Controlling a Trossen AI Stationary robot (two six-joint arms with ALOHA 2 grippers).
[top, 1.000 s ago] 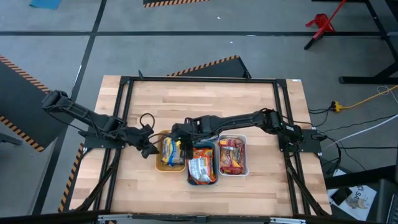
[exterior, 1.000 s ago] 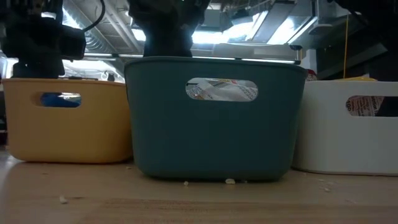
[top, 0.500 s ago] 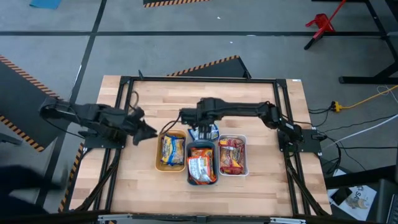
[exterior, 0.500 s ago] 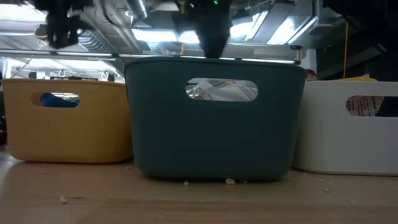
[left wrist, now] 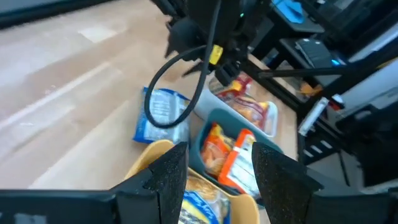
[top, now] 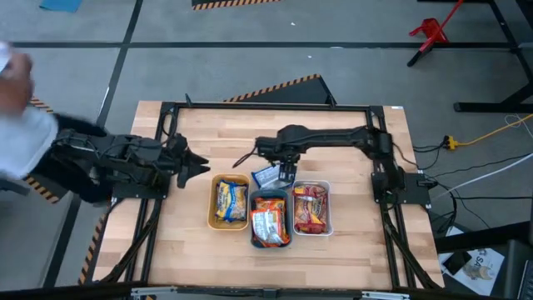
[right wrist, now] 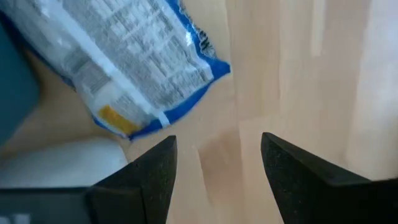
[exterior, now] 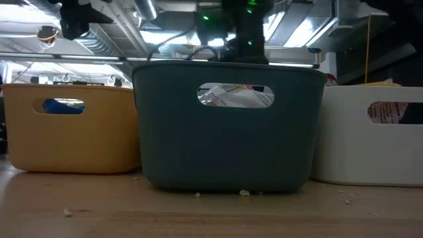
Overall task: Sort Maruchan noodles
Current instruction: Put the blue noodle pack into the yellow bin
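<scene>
The right gripper [top: 286, 173] hovered at frame centre, fingers [right wrist: 149, 180] spread and released, above a blue-white crinkly plastic noodle packet [top: 266, 176] on the wooden tabletop [top: 333, 133]. The left gripper [top: 196, 164], at centre-left, had fingers parted.

Behind the teal tray [top: 271, 218] the bare table [top: 333, 133] lies free, save one blue-white packet [top: 266, 176] just beside its rim.

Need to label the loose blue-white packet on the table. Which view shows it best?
Right wrist view: the blue-white packet is large at the upper left, back print up, lying on the table ahead of the open right claw. High view shows it small beside the teal tray. Left wrist view shows it partly behind a cable. Low view: hidden.
</scene>
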